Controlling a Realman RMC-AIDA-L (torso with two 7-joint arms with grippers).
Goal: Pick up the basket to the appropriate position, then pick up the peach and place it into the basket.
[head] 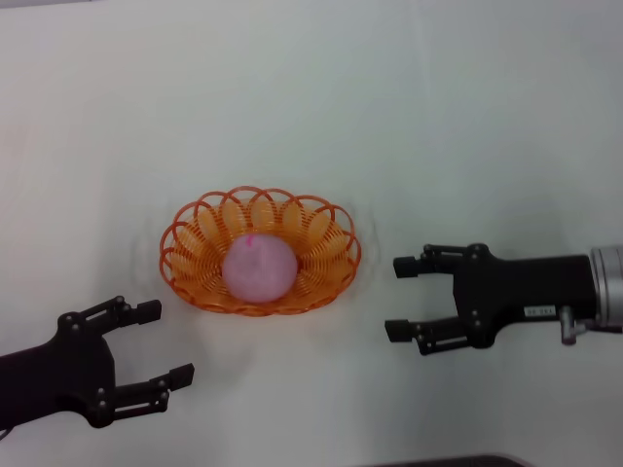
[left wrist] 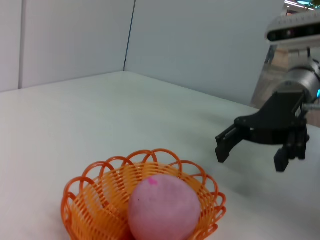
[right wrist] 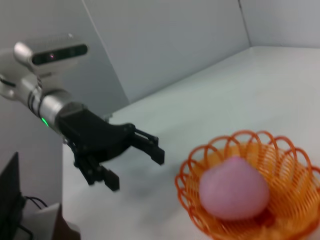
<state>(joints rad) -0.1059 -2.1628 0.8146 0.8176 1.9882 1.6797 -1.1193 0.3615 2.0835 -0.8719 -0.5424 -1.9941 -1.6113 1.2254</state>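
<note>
The orange woven basket (head: pixel 326 237) sits on the white table near the middle. The pink peach (head: pixel 259 269) lies inside it, resting on the basket floor. My left gripper (head: pixel 165 343) is open and empty, to the lower left of the basket and apart from it. My right gripper (head: pixel 399 297) is open and empty, to the right of the basket with a gap between them. The left wrist view shows the basket (left wrist: pixel 80 192), the peach (left wrist: pixel 163 206) and my right gripper (left wrist: pixel 250 152). The right wrist view shows the basket (right wrist: pixel 295 165), the peach (right wrist: pixel 234 188) and my left gripper (right wrist: pixel 135 165).
The white table (head: pixel 311 97) stretches around the basket. Grey walls (left wrist: pixel 200 45) stand behind the table in both wrist views. A dark object (right wrist: pixel 10 200) with cables lies off the table's edge in the right wrist view.
</note>
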